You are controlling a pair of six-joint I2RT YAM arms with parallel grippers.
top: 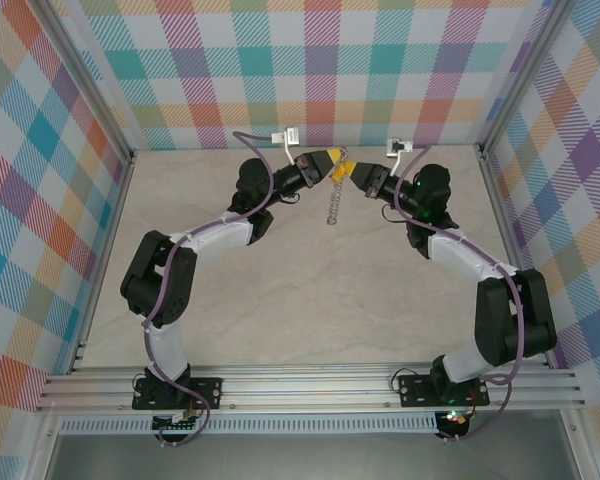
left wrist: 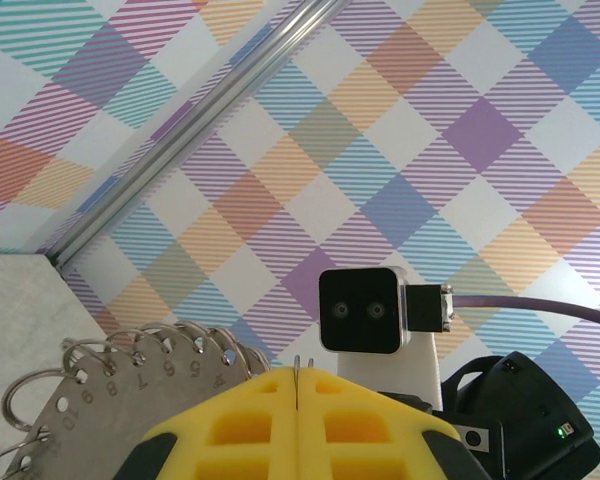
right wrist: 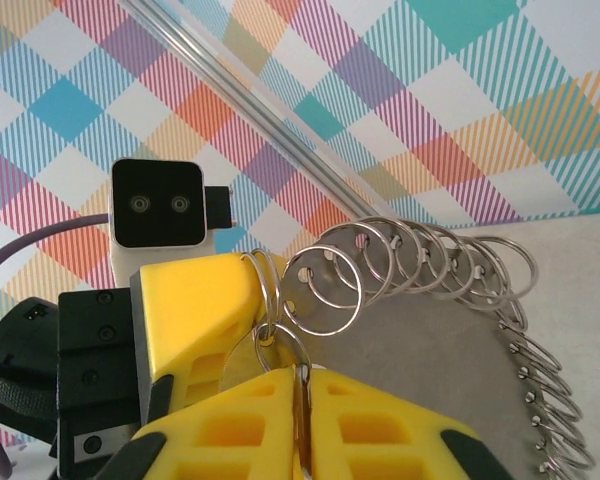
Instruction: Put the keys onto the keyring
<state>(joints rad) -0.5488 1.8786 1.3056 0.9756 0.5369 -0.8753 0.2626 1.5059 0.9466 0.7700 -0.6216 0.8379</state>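
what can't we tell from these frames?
Right wrist view: nearly shut right gripper covers part of the metal it pinches; cannot tell its full shape.
Left wrist view: shut left gripper hides all but a thin wire edge of its grip.
Grey metal disc keyring with silvery wire loops: lower part cut off by frame edge, both wrist views.
Top view: keyring edge-on, loops too small.

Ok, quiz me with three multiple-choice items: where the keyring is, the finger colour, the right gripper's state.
1. The keyring is: A flat by the left base; B held up between the left gripper and right gripper; C on the near rail.
2. The gripper fingers are: A blue; B yellow; C white.
3. The right gripper is: A wide open; B half open; C nearly shut.
1B: top view shows it at their meeting tips. 2B: both wrist views show yellow. 3C: its fingers have only a small gap, with metal between them.
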